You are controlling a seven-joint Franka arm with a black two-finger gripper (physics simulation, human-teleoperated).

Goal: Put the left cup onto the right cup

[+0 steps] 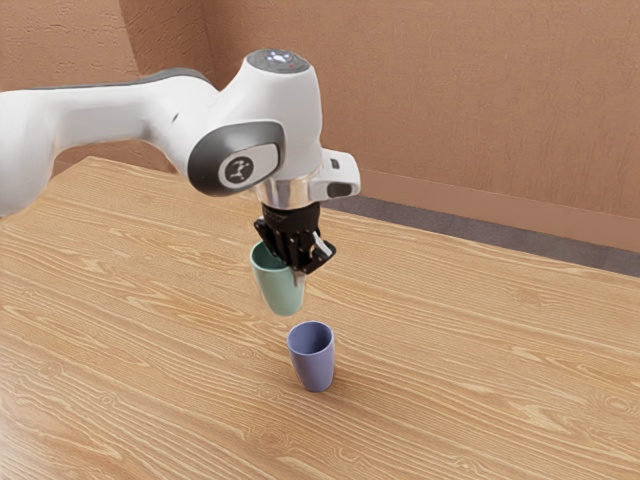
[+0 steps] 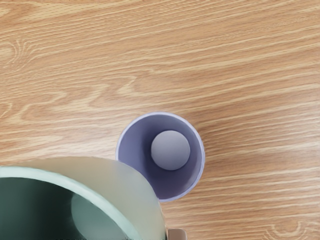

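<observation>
The green cup point(image 1: 277, 284) hangs in the air, clear of the surface point(image 1: 480, 350). It sits a little above the purple cup point(image 1: 311, 355) and just to the exterior view's left of it, and the two are not touching. The pincer point(image 1: 299, 260) is clamped on the green cup at its rim, apparently pinching the wall on one side, so the cup hangs slightly tilted with its mouth up.

I'd judge it a light, stiff little tumbler with a smooth wall that narrows towards the base. That looks slippery, and a one-sided pinch could let it swing or slide. The rim is the sensible place to hold it, since that leaves the base free to go down into the other cup's mouth.

In the wrist view the purple cup point(image 2: 161, 155) stands upright and open, partly overlapped by the green cup's rim point(image 2: 107, 182).

By my count there are two cups, one green and one purple, and one arm point(image 1: 110, 115) with one pincer.
</observation>
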